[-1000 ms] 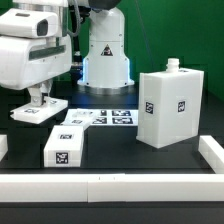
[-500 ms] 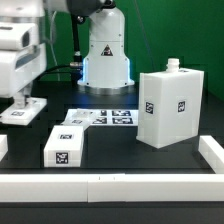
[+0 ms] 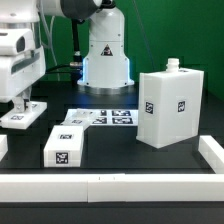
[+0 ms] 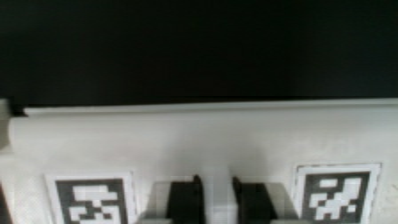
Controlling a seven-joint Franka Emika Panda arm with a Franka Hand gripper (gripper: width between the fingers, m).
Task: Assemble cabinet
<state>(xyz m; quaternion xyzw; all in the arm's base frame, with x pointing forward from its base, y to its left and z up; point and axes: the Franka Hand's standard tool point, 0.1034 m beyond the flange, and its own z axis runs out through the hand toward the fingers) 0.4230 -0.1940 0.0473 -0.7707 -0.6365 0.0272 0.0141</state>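
Closed jaws on tagged panel (image 3: 21,115), cabinet box (image 3: 165,108) well apart

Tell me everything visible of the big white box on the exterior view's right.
The cabinet box looks like white plastic, a tall block standing upright on the black table, turned so two faces show. Each carries one black-and-white square tag. A small peg sticks up from its top. Only the table touches it.

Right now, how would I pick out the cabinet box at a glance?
Start at the robot's white base at the back of the black table. To the exterior view's right of it stands the cabinet box. It alone stands tall, with a peg on top and two tags; the small block lies low.
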